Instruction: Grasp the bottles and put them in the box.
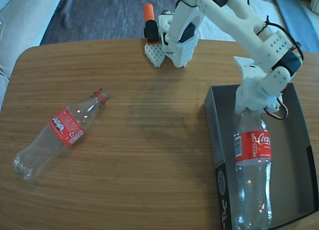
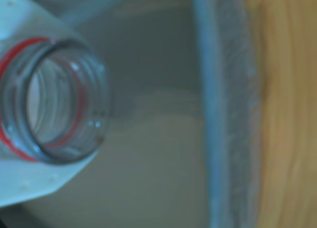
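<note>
The tool [image 1: 253, 106] grips one bottle [image 1: 253, 165] by its neck inside the box [image 1: 299, 155]; lowering it flat against the left wall would leave room for the second bottle [image 1: 60, 134], lying far left on the surface [image 1: 149, 155].

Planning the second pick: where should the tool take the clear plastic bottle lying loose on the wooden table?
Grip the clear plastic bottle at its narrow neck just below the red ring, coming from above. It lies flat, diagonal, nothing near it.
</note>
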`<state>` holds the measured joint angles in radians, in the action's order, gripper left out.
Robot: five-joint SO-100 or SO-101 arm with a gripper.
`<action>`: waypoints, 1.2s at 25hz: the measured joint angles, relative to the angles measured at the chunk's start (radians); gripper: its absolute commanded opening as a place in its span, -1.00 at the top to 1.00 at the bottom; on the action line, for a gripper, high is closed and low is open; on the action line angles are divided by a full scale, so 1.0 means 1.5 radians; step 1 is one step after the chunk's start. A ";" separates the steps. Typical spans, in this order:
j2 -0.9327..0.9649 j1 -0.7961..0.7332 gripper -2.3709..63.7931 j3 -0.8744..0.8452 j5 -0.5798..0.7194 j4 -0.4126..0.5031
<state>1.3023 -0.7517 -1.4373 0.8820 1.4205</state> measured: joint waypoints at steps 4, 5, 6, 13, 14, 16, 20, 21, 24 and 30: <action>0.000 0.015 -0.06 0.000 -0.001 0.014; 0.000 0.016 -0.05 0.001 -0.001 0.021; 0.000 0.016 -0.04 0.005 -0.001 0.032; 0.000 0.045 0.07 0.079 -0.001 0.052; 0.000 0.055 0.11 0.098 -0.001 0.061; 0.000 0.075 0.17 0.139 -0.001 0.089; 0.000 0.132 0.20 0.213 -0.001 0.149; 0.000 0.148 0.20 0.231 -0.001 0.151; 0.000 0.201 0.30 0.268 -0.041 0.151; 0.035 0.335 0.68 0.263 -0.102 0.151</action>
<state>1.3545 -0.2485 -1.0431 0.7286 1.6475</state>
